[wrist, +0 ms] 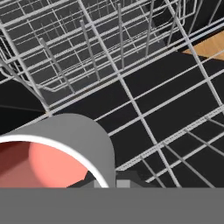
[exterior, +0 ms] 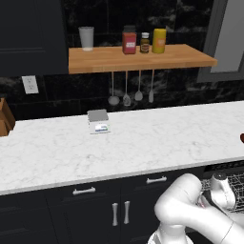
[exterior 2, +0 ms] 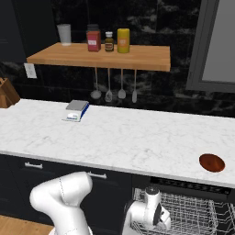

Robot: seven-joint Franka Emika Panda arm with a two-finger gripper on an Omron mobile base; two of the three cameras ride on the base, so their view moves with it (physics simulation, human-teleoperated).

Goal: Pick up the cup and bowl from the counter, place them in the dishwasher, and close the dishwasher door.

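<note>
- Closest thing in the hand view is the cup [wrist: 65, 144]: grey outside, white rim, reddish-pink inside, sitting at about 7 o'clock with the mouth facing the camera. The jaws are closed, clamped on its rim, and a dark fingertip [wrist: 89, 178] pokes out right under the rim.
- Just past the cup is the wire rack [wrist: 131, 83], silvery, with upright tines running up toward 12 o'clock. The cup sits low over the wires; can't tell if it's touching them. Dark dishwasher floor shows through the grid, and a bit of wooden floor [wrist: 210, 46] sits at 2 o'clock.
- In the right base view the arm [exterior 2: 147, 213] reaches down at 6 o'clock into the dishwasher [exterior 2: 193, 213], which is open with the rack pulled out under the counter edge.
- The bowl [exterior 2: 211, 162], brown-red and shallow, is on the counter [exterior 2: 128, 137] at about 4 o'clock, right above the dishwasher near the front edge.
- Further back on the marble there's a small kitchen scale [exterior 2: 76, 110] at 10 o'clock, and a knife block [exterior 2: 6, 94] at 9 o'clock.
- Against the dark wall: 4 utensils [exterior 2: 114, 94] hang under the wooden shelf [exterior 2: 101, 57], which holds a grey tumbler [exterior 2: 64, 33], a red jar [exterior 2: 93, 39], a small dark bottle [exterior 2: 109, 42] and a yellow canister [exterior 2: 123, 40].
</note>
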